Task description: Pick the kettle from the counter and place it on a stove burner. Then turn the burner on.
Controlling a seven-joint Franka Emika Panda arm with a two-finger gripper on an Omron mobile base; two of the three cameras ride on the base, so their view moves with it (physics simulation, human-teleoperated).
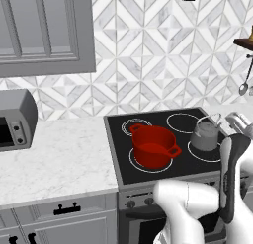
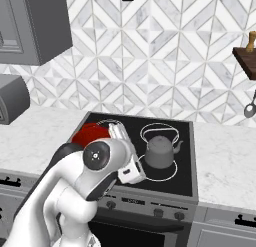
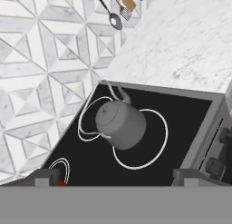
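The kettle (image 2: pixel 160 152) is sitting on the black glass cooktop (image 2: pixel 185 183), down on the stove burner (image 2: pixel 173 177) at the front right, its domed body covering much of that white ring, though from the hand camera it looks a touch off-centre toward the back. Its spout (image 2: pixel 178 145) points away to the right and its wire handle (image 3: pixel 87 113) arches up over the lid. So the placing part looks done to me. The gripper (image 3: pixel 108 177) is clear of it, drawn back and above the stove's front edge, and its two dark fingertips (image 3: pixel 43 177) stand wide apart with nothing between them, so the pincer is released and empty. That makes sense, since the kettle needs no more holding and the hand has to be free for the controls. Those are the knobs (image 2: pixel 158 212) in a row along the stove's front panel, just below the cooktop, and the hand camera catches a couple (image 3: pixel 225 135) at its right edge. My guess is the knob for this burner comes next, though I can't tell which one that is. The red pot (image 1: pixel 153 145) sits on the front left ring, well apart from the kettle and no obstacle. The counter (image 1: pixel 54 159) stretches off to the left.
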